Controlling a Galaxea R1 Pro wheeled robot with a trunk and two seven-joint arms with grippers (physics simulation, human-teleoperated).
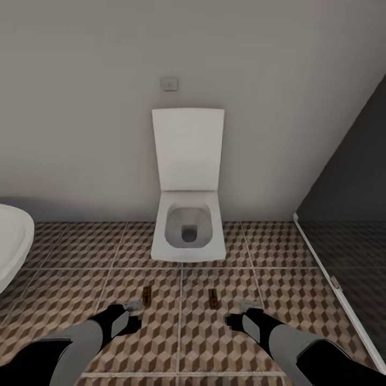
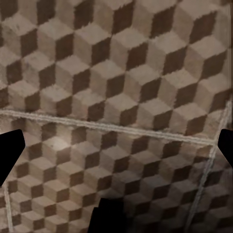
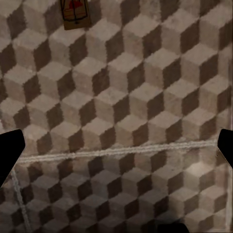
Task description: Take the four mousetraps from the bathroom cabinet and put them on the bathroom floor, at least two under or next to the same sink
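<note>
- The toilet [image 1: 187, 228] is standing against the wall with its lid up; it serves as the landmark here.
- 2 dark brown mousetraps are lying flat on the bathroom floor [image 1: 80, 252] in front of the toilet: the left trap [image 1: 146, 293] just off the bowl's front-left corner, the right trap [image 1: 213, 297] off its front-right side.
- 2 paler grey pieces, a left one [image 1: 133, 306] and a right one [image 1: 251, 305], are parts of the robot's own grippers.
- The left end effector [image 1: 124, 320] is hovering low over the tiles in front of the toilet, near the left trap. In the left wrist view its fingertips [image 2: 10, 150] are sitting at opposite edges, spread wide with nothing between them.
- The right end effector [image 1: 240, 321] is hanging on the toilet's front-right side, near the right trap. Its fingers [image 3: 9, 148] are likewise spread apart and empty, and a brown trap [image 3: 74, 13] is lying on the tiles ahead of them, well clear.
- A white rounded fixture [image 1: 12, 241] is showing left of the toilet, and a dark glass shower stall [image 1: 348, 225] to its right.
</note>
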